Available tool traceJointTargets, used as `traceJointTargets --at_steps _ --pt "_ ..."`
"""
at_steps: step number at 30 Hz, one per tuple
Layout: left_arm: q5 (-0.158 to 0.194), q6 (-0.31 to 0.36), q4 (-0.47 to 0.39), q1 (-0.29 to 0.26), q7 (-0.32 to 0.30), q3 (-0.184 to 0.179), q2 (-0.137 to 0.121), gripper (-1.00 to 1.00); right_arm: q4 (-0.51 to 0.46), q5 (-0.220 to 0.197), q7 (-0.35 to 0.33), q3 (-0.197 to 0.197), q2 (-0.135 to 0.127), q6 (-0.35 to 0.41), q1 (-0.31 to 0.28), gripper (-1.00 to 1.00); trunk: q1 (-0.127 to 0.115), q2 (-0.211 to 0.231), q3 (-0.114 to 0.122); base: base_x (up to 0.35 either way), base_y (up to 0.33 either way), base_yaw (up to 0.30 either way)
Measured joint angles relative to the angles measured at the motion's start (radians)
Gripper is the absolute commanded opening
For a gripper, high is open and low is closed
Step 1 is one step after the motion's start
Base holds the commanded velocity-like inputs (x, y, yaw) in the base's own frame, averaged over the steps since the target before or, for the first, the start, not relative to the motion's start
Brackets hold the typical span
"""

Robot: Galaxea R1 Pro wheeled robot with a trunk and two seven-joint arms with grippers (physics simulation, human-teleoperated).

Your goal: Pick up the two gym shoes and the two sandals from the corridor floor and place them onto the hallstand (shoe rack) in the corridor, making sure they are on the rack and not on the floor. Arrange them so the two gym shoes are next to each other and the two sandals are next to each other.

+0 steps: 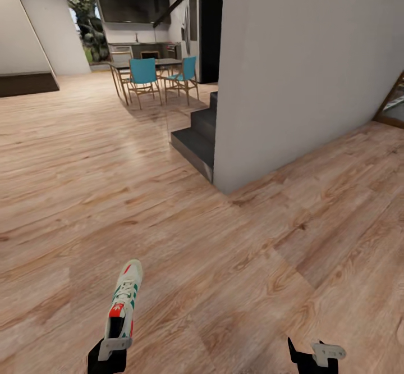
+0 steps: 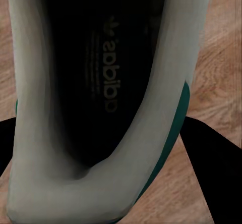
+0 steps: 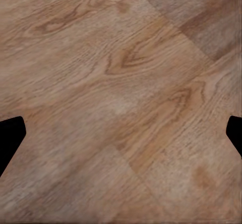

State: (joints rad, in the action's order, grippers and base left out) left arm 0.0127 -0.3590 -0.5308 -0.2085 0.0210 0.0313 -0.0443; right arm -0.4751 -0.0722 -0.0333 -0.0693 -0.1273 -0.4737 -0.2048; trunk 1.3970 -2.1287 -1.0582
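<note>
Currently gripped one gym shoe (image 1: 124, 301) at the heel in left claw (image 1: 112, 345), off the corridor floor (image 1: 235, 261); right claw (image 1: 314, 357) spread, empty; best kept level in transit.

left hand (image 1: 110, 345): black body, pale grey bracket plate
right hand (image 1: 314, 356): black fingers, pale grey bracket with small holes

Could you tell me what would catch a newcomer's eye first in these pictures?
The cream-white sneaker with teal stripes and a red-orange tongue patch, gripped by the left gripper above the light brown wood-plank floor. Beyond it, dark grey steps beside a pale wall, and turquoise dining chairs further back.
</note>
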Motion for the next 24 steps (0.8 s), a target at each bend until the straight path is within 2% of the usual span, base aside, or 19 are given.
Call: traceJointTargets --at_steps 16,24 --pt "0.0 0.0 0.0 0.0 0.0 0.0 0.0 -1.0 0.0 0.0 0.0 0.0 0.0 0.0 0.0 1.0 0.0 0.0 0.008 0.004 0.0 -0.299" --pt "0.0 0.0 0.0 0.0 0.0 0.0 0.0 -1.0 0.0 0.0 0.0 0.0 0.0 0.0 0.0 1.0 -0.001 0.0 0.013 0.199 0.0 -0.299"
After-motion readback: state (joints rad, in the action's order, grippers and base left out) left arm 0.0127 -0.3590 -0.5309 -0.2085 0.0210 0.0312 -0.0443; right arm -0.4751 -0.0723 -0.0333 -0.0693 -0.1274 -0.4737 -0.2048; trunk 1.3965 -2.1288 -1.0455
